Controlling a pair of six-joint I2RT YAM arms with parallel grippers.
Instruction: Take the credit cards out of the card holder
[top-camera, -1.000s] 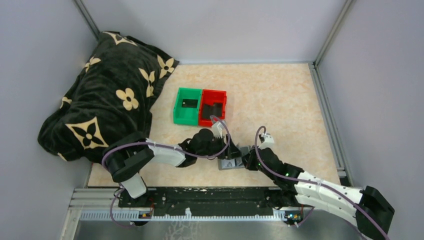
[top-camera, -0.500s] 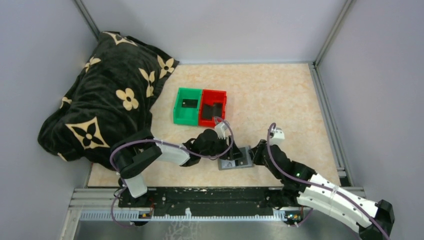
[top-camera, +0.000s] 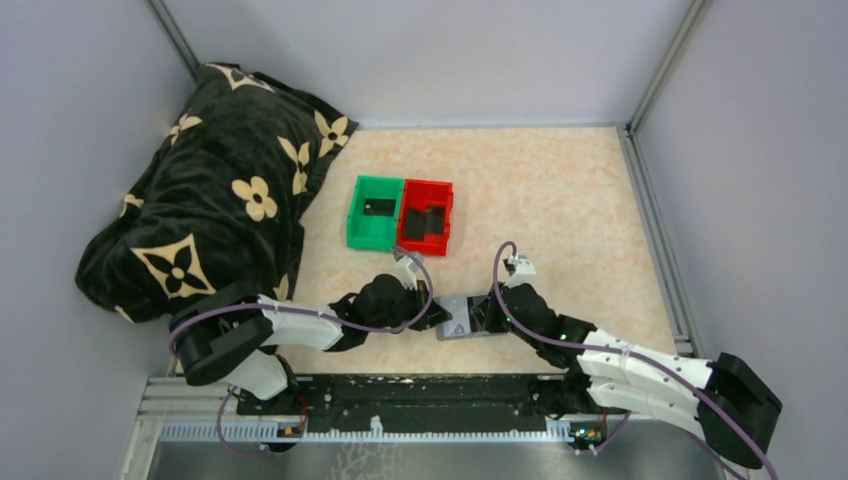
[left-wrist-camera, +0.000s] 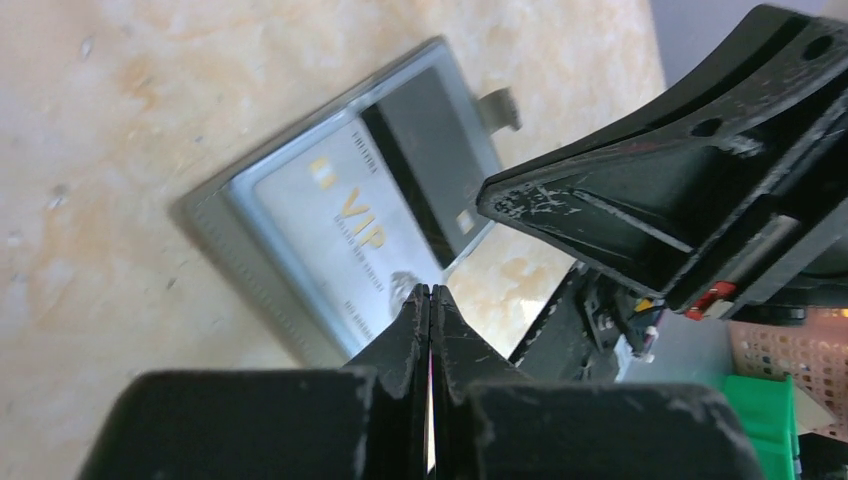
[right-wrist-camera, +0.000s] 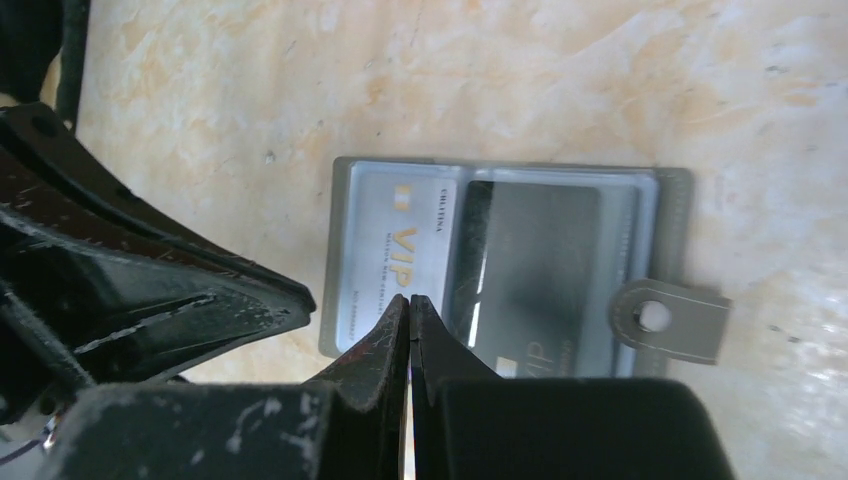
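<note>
The card holder (top-camera: 456, 329) lies open on the table between the two arms. In the right wrist view its left panel (right-wrist-camera: 340, 250) holds a pale credit card marked VIP (right-wrist-camera: 400, 235) and its right panel a dark credit card (right-wrist-camera: 540, 260); a snap tab (right-wrist-camera: 665, 320) sticks out on the right. My left gripper (top-camera: 432, 318) is shut, and its tips (left-wrist-camera: 430, 292) sit over the near edge of the pale card (left-wrist-camera: 345, 235), gripping nothing. My right gripper (top-camera: 490, 312) is shut too, over the seam between the two cards (right-wrist-camera: 410, 298). The dark card (left-wrist-camera: 430, 160) lies beyond.
A green bin (top-camera: 360, 225) and a red bin (top-camera: 445, 200) stand side by side behind the holder, each with a dark flat item inside. A black flower-print blanket (top-camera: 210, 190) is piled at the back left. Grey walls enclose the table.
The left gripper has shut and pulled back left, toward the near edge. The right gripper has moved left over the holder's right half. The holder stays open on the table.
</note>
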